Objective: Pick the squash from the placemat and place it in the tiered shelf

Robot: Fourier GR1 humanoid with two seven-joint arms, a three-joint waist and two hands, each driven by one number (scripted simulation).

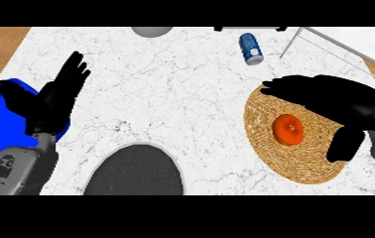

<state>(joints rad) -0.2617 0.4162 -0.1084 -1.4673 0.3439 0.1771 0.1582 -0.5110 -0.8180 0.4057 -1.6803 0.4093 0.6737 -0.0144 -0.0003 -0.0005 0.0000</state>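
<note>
An orange round squash (288, 129) lies in the middle of a woven straw placemat (291, 160) at the right of the marble counter. My right hand (333, 98) hovers over the mat, fingers stretched leftward above the squash and thumb (345, 144) hanging down to its right; it is open and holds nothing. My left hand (55, 95) rests open at the left edge, fingers pointing up. The tiered shelf (322, 38) shows only as thin grey wire bars at the top right corner.
A blue can (250, 48) lies on its side near the back, left of the shelf. A blue plate (16, 120) sits under my left hand. A dark grey oval plate (135, 172) lies at the front, a grey round object (152, 31) at the back edge.
</note>
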